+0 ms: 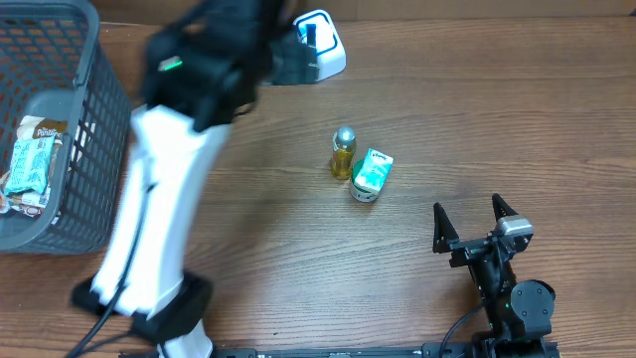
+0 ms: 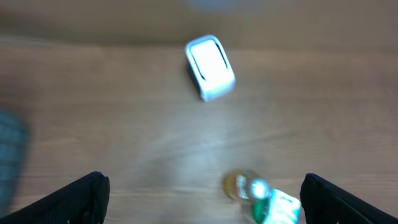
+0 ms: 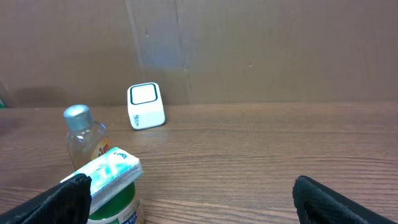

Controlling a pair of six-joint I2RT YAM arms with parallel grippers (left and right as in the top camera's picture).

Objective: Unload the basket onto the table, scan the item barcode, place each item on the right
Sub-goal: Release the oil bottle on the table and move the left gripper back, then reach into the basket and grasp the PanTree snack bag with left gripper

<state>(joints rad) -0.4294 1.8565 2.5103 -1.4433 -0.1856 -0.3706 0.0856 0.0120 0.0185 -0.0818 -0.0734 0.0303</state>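
Overhead: the bottle and the green-and-white container stand close together at mid-table, unheld and well apart from the scanner. Which of them is the item cannot be told. The right gripper sits near them, jaws spread. Left wrist: the left gripper hangs spread and empty over the table, and the picture is blurred. Closing on one item could topple its neighbour. Right wrist: no barcode is discernible on either item. A finger placed over the barcode, or the code turned away from the scanner, would defeat the scan.
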